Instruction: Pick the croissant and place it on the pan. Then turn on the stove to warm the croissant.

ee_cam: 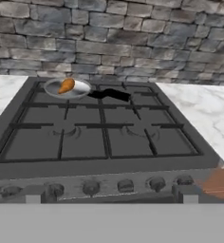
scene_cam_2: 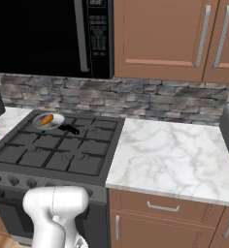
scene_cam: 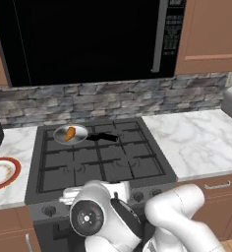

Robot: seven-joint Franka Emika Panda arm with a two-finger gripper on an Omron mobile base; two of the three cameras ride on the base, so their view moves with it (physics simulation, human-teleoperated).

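Hand view: we see the croissant [ee_cam: 65, 86] lying in the pan [ee_cam: 79, 89], which sits on the far left burner of the stove [ee_cam: 104, 142], its black handle pointing right. We note a row of round knobs [ee_cam: 91, 187] along the stove's near front face. The gripper [ee_cam: 111, 198] faces that front, its fingers [ee_cam: 34, 194] spread fully apart and holding nothing. In the left base view we find a red-rimmed plate [scene_cam: 1, 173] on the marble counter [scene_cam: 201, 142] left of the stove, and a black microwave [scene_cam: 88, 39] above, against a stone backsplash [scene_cam: 113, 101].
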